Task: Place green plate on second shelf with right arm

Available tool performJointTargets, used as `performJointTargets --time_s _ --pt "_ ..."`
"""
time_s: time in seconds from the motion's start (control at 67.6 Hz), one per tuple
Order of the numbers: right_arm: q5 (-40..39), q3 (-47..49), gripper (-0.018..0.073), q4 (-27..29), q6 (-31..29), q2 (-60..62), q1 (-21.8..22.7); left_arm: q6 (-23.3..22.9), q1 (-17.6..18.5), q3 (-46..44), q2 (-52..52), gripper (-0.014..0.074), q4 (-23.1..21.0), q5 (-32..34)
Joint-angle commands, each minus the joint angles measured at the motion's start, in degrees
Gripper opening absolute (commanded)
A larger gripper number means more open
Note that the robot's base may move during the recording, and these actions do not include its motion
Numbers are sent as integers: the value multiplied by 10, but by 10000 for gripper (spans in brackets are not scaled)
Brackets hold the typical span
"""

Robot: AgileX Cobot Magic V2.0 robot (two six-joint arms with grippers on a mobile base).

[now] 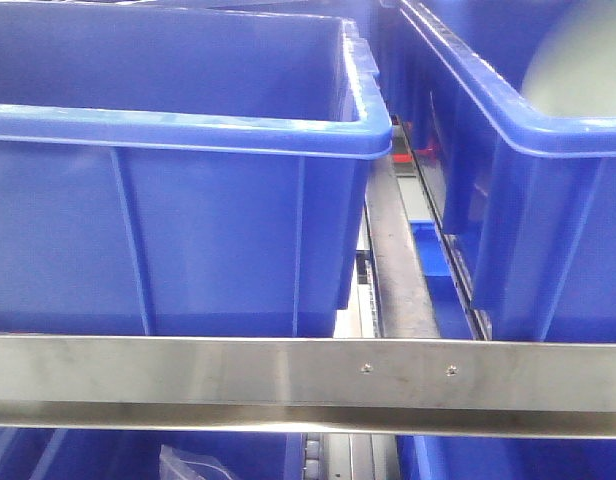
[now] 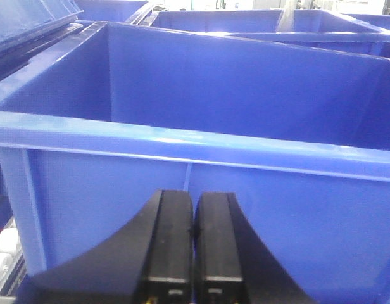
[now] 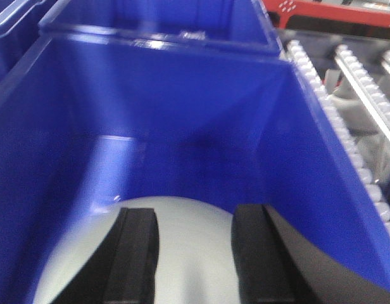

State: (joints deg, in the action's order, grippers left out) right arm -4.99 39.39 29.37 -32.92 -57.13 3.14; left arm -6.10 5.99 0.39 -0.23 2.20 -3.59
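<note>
Plate (image 3: 182, 253) lies in the blue bin (image 3: 49, 158), under the right pincer (image 3: 192, 253), whose jaws stand apart, gripping nothing. Risk: slipping off its shallow rim against the bin wall. Left pincer (image 2: 194, 253) is closed, idle.

Large blue plastic bin with rounded rim (image 1: 188, 200) at left, filling most of the frame; second blue plastic bin (image 1: 528, 200) at right, apart from the first; pale, blurred round plate (image 1: 588, 60) showing inside the right bin, upper corner; dark metal rail (image 1: 398, 270) between the bins; brushed steel crossbar with two screws (image 1: 288, 375) across the front, below both.
</note>
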Motion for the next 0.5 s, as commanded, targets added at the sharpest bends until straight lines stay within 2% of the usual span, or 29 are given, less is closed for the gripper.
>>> performJointTargets --time_s 0.0,0.089,0.133,0.34,0.488 --pt "12 25 272 1 -1 36 2 -1 0 23 -10 131 -2 48" --pt "77 24 25 6 -1 79 2 -1 0 23 -10 131 -2 48" --pt "107 20 74 12 0 100 2 -1 0 23 -10 131 -2 48" --pt "128 -26 57 25 0 264 2 -1 0 23 -10 131 -2 48" --pt "170 -75 57 20 -6 373 2 -1 0 23 -10 131 -2 48"
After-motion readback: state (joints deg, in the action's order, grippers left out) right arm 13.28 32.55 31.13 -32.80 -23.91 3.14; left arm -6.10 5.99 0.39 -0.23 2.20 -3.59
